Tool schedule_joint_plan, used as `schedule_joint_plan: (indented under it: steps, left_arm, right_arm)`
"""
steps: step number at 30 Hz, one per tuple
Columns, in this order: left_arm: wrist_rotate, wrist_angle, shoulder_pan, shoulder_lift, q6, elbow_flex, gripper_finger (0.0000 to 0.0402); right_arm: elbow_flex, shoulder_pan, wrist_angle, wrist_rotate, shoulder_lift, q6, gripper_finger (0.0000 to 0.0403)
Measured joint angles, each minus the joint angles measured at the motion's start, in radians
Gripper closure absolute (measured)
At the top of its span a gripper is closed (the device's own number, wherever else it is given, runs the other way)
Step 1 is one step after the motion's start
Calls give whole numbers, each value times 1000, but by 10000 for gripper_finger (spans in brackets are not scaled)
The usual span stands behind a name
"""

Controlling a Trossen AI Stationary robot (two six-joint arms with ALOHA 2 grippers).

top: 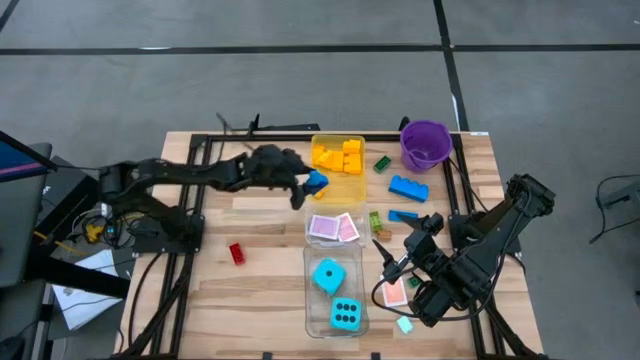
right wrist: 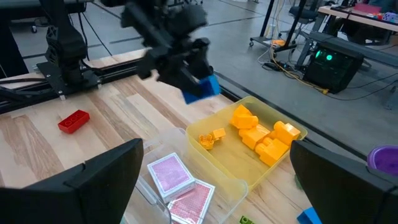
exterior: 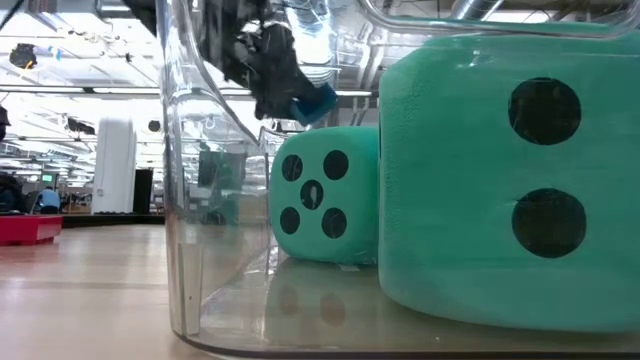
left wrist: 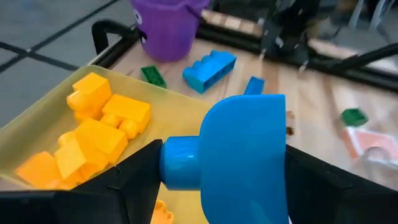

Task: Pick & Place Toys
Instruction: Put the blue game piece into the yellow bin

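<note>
Gripping a blue plastic piece [top: 317, 183], the left pincer [top: 305, 186] hangs above the yellow-tinted rectangular tray [top: 340, 187] of yellow plastic bricks [top: 338, 155]; the right pincer [top: 383, 253] waits, spread wide.

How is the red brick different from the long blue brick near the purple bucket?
The red brick is small; the long blue brick is clearly bigger, with a row of studs along it. The red brick lies alone on the table's left part, apart from the other toys; the blue one lies on the right part, just below the purple bucket in the high view, with other small pieces nearby. Both rest on the wooden table, outside the trays, untouched by any gripper.
</note>
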Motion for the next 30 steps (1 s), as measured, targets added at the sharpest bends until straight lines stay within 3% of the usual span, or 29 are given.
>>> schedule_joint_plan:
  steps: [11, 18, 30]
  left_arm:
    - [102, -250, 91, 285, 85, 309, 137]
    - [102, -350, 98, 335, 123, 311, 137]
    - [86, -265, 72, 335, 142, 258, 137]
  right_arm:
    - [0, 0, -4, 0, 0, 0, 5]
    - [0, 0, -4, 0, 0, 0, 5]
    - [0, -24, -4, -2, 1, 0, 5]
